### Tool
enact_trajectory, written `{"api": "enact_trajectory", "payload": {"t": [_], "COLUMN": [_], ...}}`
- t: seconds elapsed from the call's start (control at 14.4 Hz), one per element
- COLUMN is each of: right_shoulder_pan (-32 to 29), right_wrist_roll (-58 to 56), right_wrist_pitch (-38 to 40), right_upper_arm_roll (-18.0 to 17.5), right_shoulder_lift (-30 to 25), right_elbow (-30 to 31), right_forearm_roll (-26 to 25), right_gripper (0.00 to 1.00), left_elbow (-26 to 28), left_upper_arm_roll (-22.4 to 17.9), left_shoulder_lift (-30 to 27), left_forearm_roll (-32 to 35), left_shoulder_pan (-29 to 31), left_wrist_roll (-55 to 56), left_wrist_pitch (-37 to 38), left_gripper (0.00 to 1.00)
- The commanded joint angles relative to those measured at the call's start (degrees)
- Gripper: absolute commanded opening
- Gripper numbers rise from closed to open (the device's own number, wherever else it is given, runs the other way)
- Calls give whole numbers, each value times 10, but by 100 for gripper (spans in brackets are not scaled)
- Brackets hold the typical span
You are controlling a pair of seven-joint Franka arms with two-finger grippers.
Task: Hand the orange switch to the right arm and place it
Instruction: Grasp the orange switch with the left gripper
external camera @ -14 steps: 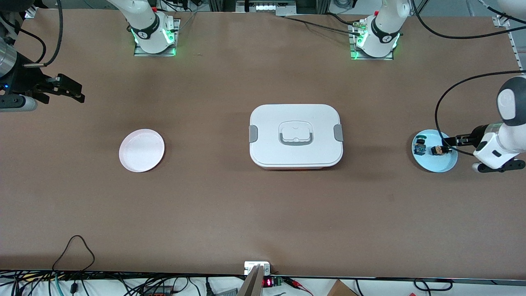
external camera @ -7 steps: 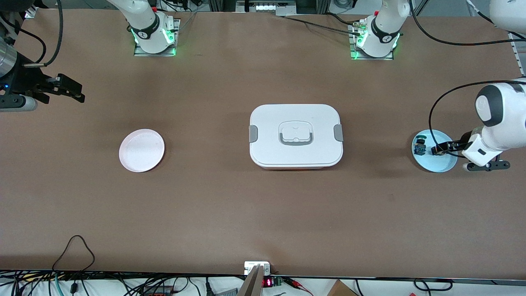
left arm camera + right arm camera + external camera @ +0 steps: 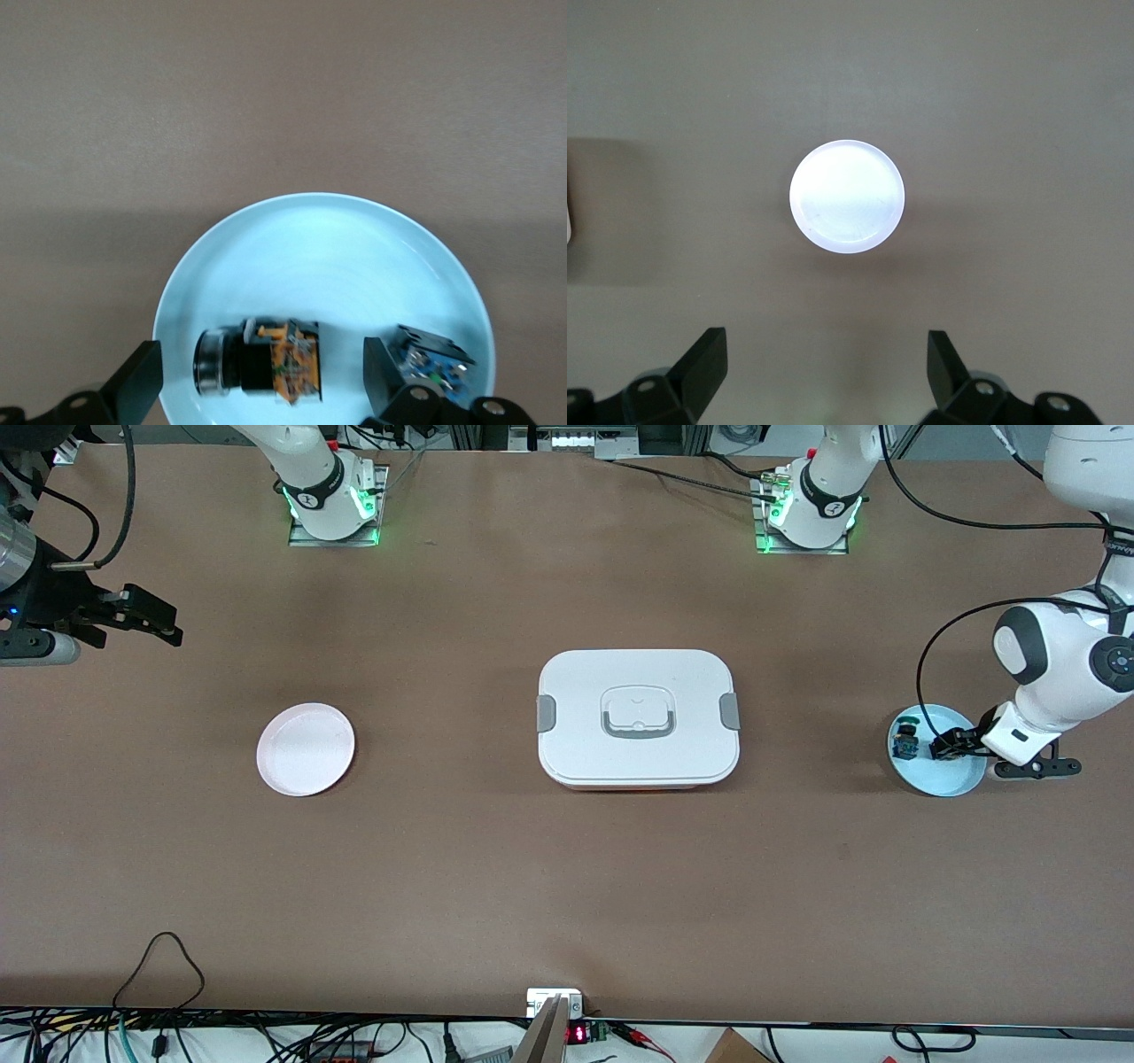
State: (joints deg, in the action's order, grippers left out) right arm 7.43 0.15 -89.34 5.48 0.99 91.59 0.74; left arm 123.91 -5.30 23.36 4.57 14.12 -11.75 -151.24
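The orange switch (image 3: pixel 257 359) lies on its side on a light blue plate (image 3: pixel 328 257), with a black body, silver ring and orange-brown block. My left gripper (image 3: pixel 261 356) is open, low over the plate, one finger on each side of the switch and neither touching it. In the front view the left gripper (image 3: pixel 946 746) covers the switch on the blue plate (image 3: pixel 955 777). My right gripper (image 3: pixel 155 622) waits open in the air at the right arm's end of the table, and nothing sits between the jaws of the right gripper (image 3: pixel 828 372).
A small blue-and-green switch (image 3: pixel 905 741) shares the blue plate, and that same blue-and-green switch (image 3: pixel 431 359) sits close to one left finger. A white lidded lunch box (image 3: pixel 638 717) stands mid-table. A pale pink plate (image 3: pixel 306 748) lies toward the right arm's end.
The left arm's wrist has swung upright and the left gripper has come in over the orange switch until its open fingers straddle it. The right arm has not moved.
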Motion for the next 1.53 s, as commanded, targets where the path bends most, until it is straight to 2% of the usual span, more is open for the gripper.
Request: {"api": "enact_trajectory", "payload": {"t": [0.0,0.49,0.55,0.62,0.76,0.83,0.9,1.04,1.25,1.46], "right_shoulder_pan": [-1,-2,-2,-3,-2,-3,-3,-1,-2,-1], "right_wrist_roll": [3,-1,2,-2,5,-2,-1,-1,-2,-1], "right_wrist_pitch": [8,8,8,8,8,8,8,8,8,8], "right_upper_arm_roll": [-2,-1,-1,-1,-1,-1,-1,-2,-2,-2], "right_shoulder_lift": [-1,0,0,0,0,0,0,0,0,0], "right_elbow": [-6,-6,-6,-7,-7,-7,-7,-7,-7,-7], "right_forearm_roll": [-8,-7,-7,-4,-6,-4,-5,-7,-7,-7], "right_gripper": [100,100,100,100,100,100,100,100,100,100], "left_elbow": [12,25,27,26,25,24,22,20,19,-19], "left_upper_arm_roll": [4,10,11,11,11,11,11,11,13,27], "left_shoulder_lift": [6,29,29,29,30,30,30,23,-4,-30], "left_forearm_roll": [9,9,9,9,8,8,8,8,9,9], "left_shoulder_pan": [12,28,28,28,29,29,28,28,23,23], "left_wrist_roll": [-12,-14,-14,-14,-13,-13,-10,-11,-12,-13], "left_wrist_pitch": [-28,-30,-30,-30,-30,-29,-29,-27,-17,74], "left_gripper": [99,96,92,83,47,35,29,25,24,24]}}
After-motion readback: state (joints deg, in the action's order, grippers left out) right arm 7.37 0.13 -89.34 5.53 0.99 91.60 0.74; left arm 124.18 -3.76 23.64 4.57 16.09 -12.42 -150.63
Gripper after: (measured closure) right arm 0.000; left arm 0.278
